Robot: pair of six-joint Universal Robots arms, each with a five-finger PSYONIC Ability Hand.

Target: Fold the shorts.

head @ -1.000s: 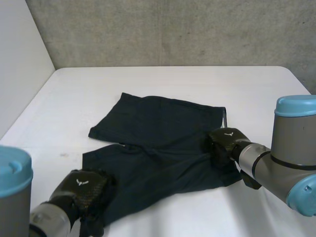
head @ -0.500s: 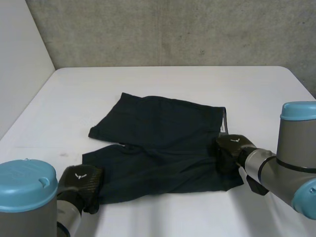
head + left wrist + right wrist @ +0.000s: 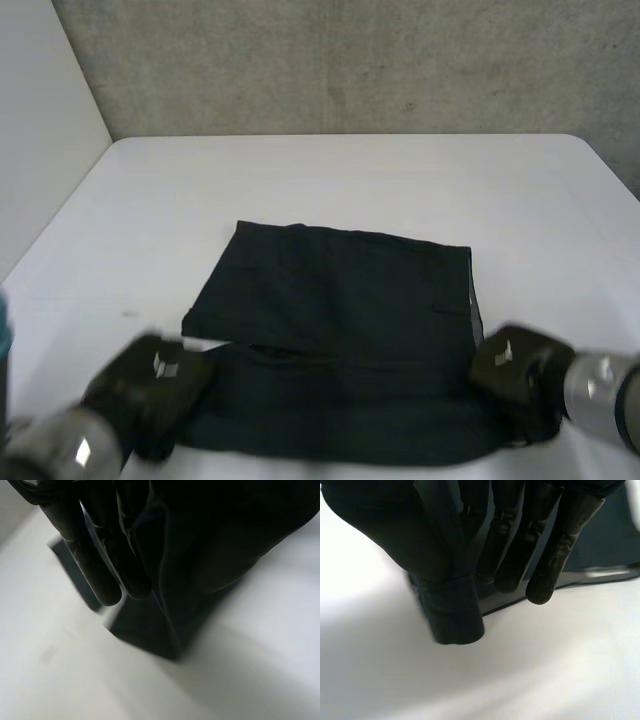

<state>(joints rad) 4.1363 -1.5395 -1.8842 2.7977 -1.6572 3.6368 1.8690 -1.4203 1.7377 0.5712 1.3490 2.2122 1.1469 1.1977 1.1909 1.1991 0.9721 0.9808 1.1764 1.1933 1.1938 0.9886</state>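
Note:
Dark shorts [image 3: 330, 290] lie spread on the white table [image 3: 400, 180], waistband to the right and leg hems to the left. My left hand [image 3: 150, 385] is at the near left corner, on the near leg's hem. In the left wrist view its fingers [image 3: 95, 565] are closed and the cloth [image 3: 150, 630] hangs from them above the table. My right hand [image 3: 515, 372] is at the near right corner by the waistband. In the right wrist view its fingers [image 3: 545, 565] and thumb pinch a fold of the dark cloth [image 3: 452, 622].
A grey concrete wall [image 3: 350, 60] runs behind the table's far edge, and a pale wall [image 3: 40, 150] stands at the left. Bare tabletop surrounds the shorts on the far, left and right sides.
My left hand has closed on the near leg's hem. My right hand has drawn toward the near edge, and the shorts now lie straighter, with the near edge stretched between the hands.

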